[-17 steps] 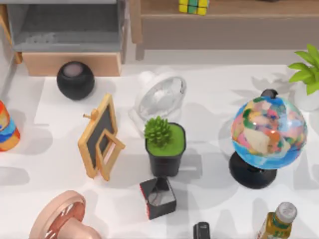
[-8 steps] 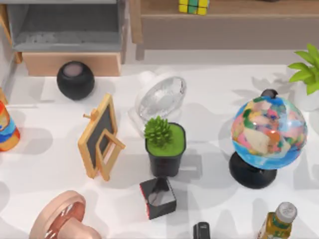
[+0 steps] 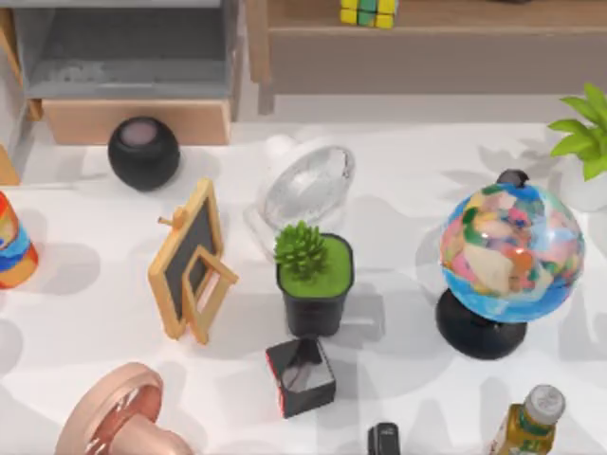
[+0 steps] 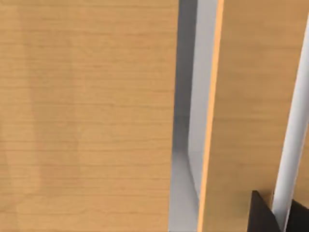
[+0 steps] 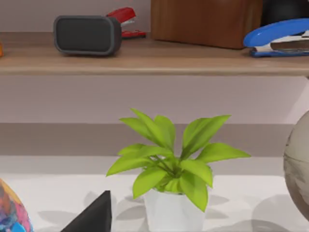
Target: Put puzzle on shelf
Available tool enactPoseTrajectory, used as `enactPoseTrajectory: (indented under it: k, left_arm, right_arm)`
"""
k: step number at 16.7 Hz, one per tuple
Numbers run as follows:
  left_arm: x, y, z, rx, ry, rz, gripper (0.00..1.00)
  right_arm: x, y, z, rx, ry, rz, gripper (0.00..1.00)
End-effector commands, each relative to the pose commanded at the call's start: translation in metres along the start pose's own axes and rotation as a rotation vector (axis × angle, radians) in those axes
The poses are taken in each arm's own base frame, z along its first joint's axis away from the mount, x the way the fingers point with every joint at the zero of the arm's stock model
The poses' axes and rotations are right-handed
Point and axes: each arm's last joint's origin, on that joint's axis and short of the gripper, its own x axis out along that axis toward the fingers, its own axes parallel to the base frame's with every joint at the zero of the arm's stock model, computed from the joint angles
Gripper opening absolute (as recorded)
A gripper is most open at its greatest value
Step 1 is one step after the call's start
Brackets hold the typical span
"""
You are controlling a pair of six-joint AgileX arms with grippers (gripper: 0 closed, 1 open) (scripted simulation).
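The puzzle (image 3: 369, 11) sits on the shelf (image 3: 455, 19) at the table's (image 3: 408, 152) back edge, beside the wooden upright. In front stand a white desk fan (image 3: 305, 185), a succulent pot (image 3: 314, 275) and a black cube (image 3: 301, 376); a globe (image 3: 510, 256) stands toward the right edge. Whether either arm's jaws are released or clenched, I cannot tell.

Left gripper: dark fingertips (image 4: 270, 217) at the edge of the left wrist view, set apart, a grey handle bar between them; right gripper: one dark fingertip (image 5: 94, 215) at the edge of the right wrist view, grip state undeterminable.
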Motion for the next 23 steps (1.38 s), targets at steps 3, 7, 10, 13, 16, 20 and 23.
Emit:
enactPoseTrajectory:
  k: [3, 7, 10, 13, 16, 20, 23]
  left_arm:
    - [0.024, 0.001, 0.000, 0.002, 0.003, 0.003, 0.00]
    - [0.040, 0.002, 0.001, 0.001, 0.001, 0.004, 0.00]
    - [0.038, 0.002, 0.000, -0.001, 0.003, 0.001, 0.00]
    - [0.046, -0.002, -0.003, -0.001, 0.017, -0.010, 0.00]
    - [0.073, 0.001, -0.005, -0.002, 0.020, 0.001, 0.00]
    - [0.101, 0.004, 0.000, -0.002, 0.004, 0.002, 0.00]
    - [0.102, 0.003, 0.001, -0.001, 0.003, 0.001, 0.00]
  right_arm:
    - [0.000, 0.000, 0.000, 0.000, 0.000, 0.000, 1.00]
    - [0.000, 0.000, 0.000, 0.000, 0.000, 0.000, 1.00]
    - [0.000, 0.000, 0.000, 0.000, 0.000, 0.000, 1.00]
    - [0.000, 0.000, 0.000, 0.000, 0.000, 0.000, 1.00]
    - [0.000, 0.000, 0.000, 0.000, 0.000, 0.000, 1.00]
    - [0.000, 0.000, 0.000, 0.000, 0.000, 0.000, 1.00]
    - [0.000, 0.000, 0.000, 0.000, 0.000, 0.000, 1.00]
